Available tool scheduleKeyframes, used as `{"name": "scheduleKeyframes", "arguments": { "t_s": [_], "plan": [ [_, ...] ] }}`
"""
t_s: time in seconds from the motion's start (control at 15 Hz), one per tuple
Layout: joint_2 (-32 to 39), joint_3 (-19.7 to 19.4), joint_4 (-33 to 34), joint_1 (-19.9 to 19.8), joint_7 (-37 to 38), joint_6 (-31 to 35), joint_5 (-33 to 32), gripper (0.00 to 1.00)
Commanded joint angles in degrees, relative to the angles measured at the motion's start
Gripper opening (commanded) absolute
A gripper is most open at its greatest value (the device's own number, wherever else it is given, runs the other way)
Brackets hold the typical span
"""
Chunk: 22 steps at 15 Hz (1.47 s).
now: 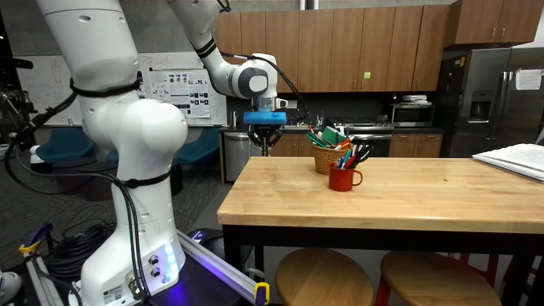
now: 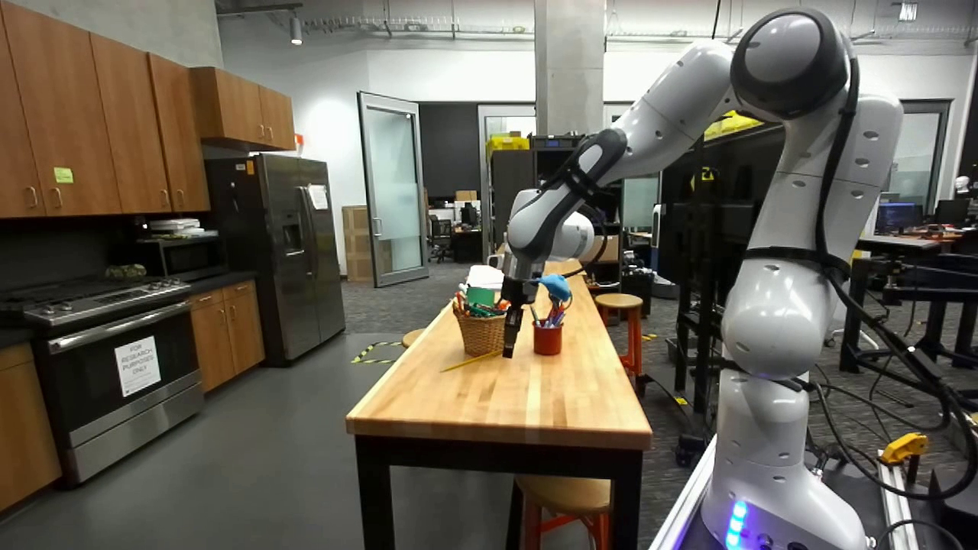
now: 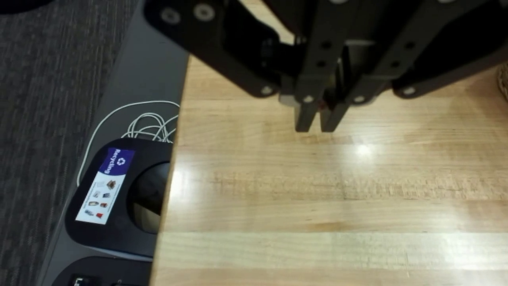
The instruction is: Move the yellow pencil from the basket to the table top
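Partly hidden, the pencil (image 2: 470,361) is out of the basket (image 2: 481,336) and over the table (image 2: 497,409); one end is lost at the gripper (image 3: 316,127), whose jaws are almost together, clamped on it. Whether the free end touches the table, I cannot tell. In the wrist view the grip is blurred, just a dim bit of red between the fingertips (image 3: 304,121), and only a sliver of the basket shows at the right edge.

Two texts can be read: "Recycling", sideways in the wrist view, on the sticker (image 3: 107,186) of a black bin (image 3: 121,216), and "FOR RESEARCH PURPOSES ONLY" on a sheet (image 2: 137,365) on the oven (image 2: 88,386). The notice (image 1: 528,79) on the fridge (image 1: 488,102) and the print on the poster (image 1: 180,93) are too small to read.

In an exterior view the mug (image 1: 341,180), red, with pens (image 1: 349,158) and scissors (image 1: 362,152), covers the basket's lower right. The basket is packed with more pens and a green block (image 1: 332,135). A stack of paper (image 1: 516,160) lies on the table, cut off at the frame; stools (image 1: 324,276) stand partly under it.
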Motion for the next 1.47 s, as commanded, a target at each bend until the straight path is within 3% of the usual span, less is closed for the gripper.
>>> {"name": "scheduleKeyframes", "arguments": {
  "t_s": [0.0,0.73,1.4],
  "plan": [
    [3.9,0.0,2.8,0.0,-4.0,1.7,3.0,0.02],
    [12.2,1.0,9.5,-3.2,-20.6,0.0,17.7,0.02],
    [18.3,4.4,12.8,-8.7,-23.6,0.3,18.4,0.02]
  ]
}}
